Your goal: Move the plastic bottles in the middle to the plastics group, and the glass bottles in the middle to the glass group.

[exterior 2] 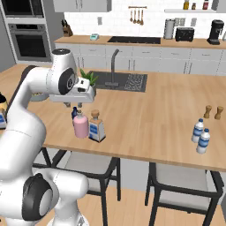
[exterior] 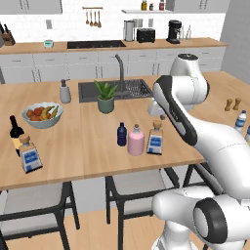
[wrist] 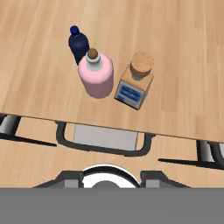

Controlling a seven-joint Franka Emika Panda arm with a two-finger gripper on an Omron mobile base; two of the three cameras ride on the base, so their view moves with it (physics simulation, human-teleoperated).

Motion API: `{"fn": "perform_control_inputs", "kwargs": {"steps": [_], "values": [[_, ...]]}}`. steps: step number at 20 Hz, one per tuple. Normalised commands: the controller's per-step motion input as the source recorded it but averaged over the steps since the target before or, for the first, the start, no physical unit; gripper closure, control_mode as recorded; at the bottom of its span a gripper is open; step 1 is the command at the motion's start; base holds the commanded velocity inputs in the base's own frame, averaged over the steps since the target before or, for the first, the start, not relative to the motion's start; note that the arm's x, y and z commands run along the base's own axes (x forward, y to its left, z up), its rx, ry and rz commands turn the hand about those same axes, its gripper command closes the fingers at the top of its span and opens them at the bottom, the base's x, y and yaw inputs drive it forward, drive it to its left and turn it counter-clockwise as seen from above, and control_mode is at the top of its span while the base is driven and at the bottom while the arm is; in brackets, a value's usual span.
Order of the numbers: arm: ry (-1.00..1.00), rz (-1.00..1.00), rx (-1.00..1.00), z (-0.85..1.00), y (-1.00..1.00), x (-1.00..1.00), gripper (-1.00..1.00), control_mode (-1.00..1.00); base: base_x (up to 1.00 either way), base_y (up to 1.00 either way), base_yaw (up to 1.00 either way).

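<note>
1. Centre of the left base view — navy bottle (exterior: 121, 134), pink bottle (exterior: 136, 140), square bottle (exterior: 156, 138) in a row on the tabletop (exterior: 83, 141).
2. Left edge — wine bottle (exterior: 16, 134) behind another square bottle (exterior: 30, 156).
3. Right edge — plastic bottles (exterior: 240, 120).

arm bent forward, gripper (exterior 2: 70, 105) pointing down (jaws open, empty).

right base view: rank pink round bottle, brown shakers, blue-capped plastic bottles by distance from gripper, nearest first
1. Round pale-pink bottle, just below the gripper, left side of the counter.
2. Small whitish blue-capped plastic bottles, far right, near the front edge.
3. Brown salt and pepper shakers, far right, further back.
</note>
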Motion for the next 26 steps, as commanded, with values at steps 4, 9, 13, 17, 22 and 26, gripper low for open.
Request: {"fn": "perform_control_inputs", "kwargs": {"steps": [4,9,13,17,22,26], "values": [[-0.07,-0.01,0.0,0.0,0.15,0.03,-1.0,-1.0,0.0,0.0,0.0],[-0.07,0.0,0.0,0.0,0.29,-0.02,-1.0,-1.0,0.0,0.0,0.0],[0.0,0.12,0.0,-0.17,-0.02,0.15,-1.0,-1.0,0.0,0.0,0.0],[0.04,0.13,0.0,-0.22,-0.67,0.38,-1.0,-1.0,0.0,0.0,0.0],[0.22,0.01,0.0,0.0,-1.0,0.8,-1.0,-1.0,0.0,0.0,0.0],[0.17,0.0,-0.02,-0.04,-0.15,0.33,-1.0,-1.0,0.0,0.0,0.0]]}}
